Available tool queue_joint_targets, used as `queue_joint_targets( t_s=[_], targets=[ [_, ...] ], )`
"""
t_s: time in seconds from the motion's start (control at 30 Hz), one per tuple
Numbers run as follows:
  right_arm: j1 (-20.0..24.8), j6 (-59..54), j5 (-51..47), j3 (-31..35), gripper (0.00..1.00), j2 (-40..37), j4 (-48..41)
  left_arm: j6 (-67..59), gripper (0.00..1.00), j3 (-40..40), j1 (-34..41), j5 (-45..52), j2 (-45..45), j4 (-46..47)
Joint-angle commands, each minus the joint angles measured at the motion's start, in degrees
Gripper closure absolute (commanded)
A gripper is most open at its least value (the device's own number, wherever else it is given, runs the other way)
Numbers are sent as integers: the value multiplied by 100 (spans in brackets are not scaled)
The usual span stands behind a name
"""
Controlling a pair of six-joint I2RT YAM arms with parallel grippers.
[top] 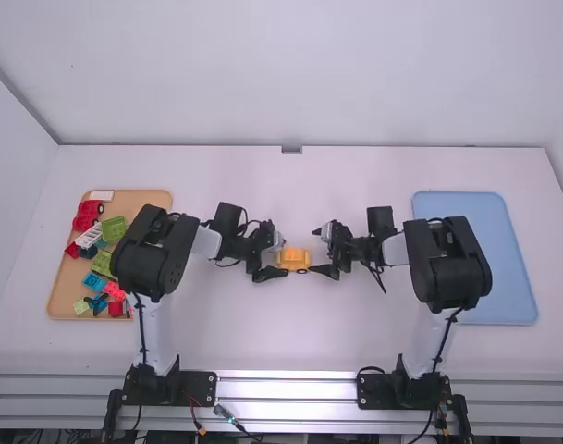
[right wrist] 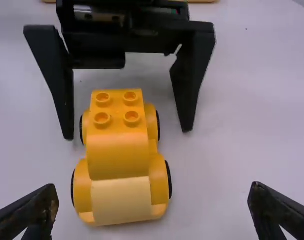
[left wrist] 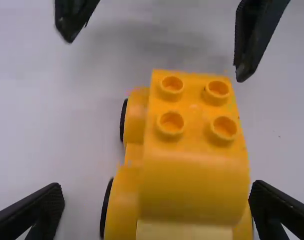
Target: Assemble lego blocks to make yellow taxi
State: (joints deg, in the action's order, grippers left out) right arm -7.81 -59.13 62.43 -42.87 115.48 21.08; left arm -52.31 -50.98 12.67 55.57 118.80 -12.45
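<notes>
One yellow toy car (top: 296, 260) between left gripper (top: 282, 257) and right gripper (top: 314, 251).

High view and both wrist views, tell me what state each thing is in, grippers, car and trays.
Left black two-finger gripper: open, at the car.
Right black two-finger gripper: open, on the car's other side.
Yellow plastic block car: assembled, upright on its wheels, top studs bare.
Light-brown rectangular tray: flat on the table, holding mixed coloured blocks.
Pale blue rectangular tray: flat on the table.
</notes>
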Motion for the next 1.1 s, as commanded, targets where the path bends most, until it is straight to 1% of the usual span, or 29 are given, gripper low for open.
queue_joint_targets(
  t_s=[0.0,0.03,0.07,0.17,0.23,0.27,0.33,0.4,0.47,0.57,0.67,0.8,0.93,1.03,1.07],
  targets=[
    [-122,835,9,297,1,-103,485,-319,1,-127,-149,-35,-415,463],
    [-181,994,9,378,1,-85,737,-518,1,-186,-177,-4,-529,793],
    [-192,1014,7,389,1,-79,772,-557,1,-199,-181,0,-551,852],
    [-409,1290,-142,457,1,127,1408,-1530,1,-466,-310,63,-1064,2280],
    [-452,1268,-76,459,1,184,1517,-1801,1,-542,-348,52,-1209,2658],
    [-498,1268,9,459,1,245,1655,-2118,1,-636,-382,26,-1370,3069],
    [-584,1272,61,459,1,313,1843,-2577,1,-739,-468,48,-1598,3595],
    [-658,1357,-76,450,1,337,1923,-2739,1,-763,-527,48,-1725,3779],
    [-831,1615,-516,365,1,341,1912,-2739,1,-763,-605,50,-1880,3899],
    [-1029,1606,-748,232,1,391,1838,-2660,1,-761,-627,44,-1908,3910],
    [-1152,1609,-723,74,1,579,1869,-2662,1,-745,-636,31,-1908,3965],
    [-1147,1735,-619,-210,1,979,1878,-2664,1,-745,-623,26,-1908,4048],
    [-1043,1735,-70,-426,0,1198,1862,-2680,1,-745,-627,22,-1908,4052],
    [-1040,1735,-87,-492,7,1252,1838,-2675,1,-745,-625,22,-1906,4050],
    [-1062,1733,-83,-492,12,1252,1823,-2680,1,-745,-625,24,-1908,4050]
  ],
)
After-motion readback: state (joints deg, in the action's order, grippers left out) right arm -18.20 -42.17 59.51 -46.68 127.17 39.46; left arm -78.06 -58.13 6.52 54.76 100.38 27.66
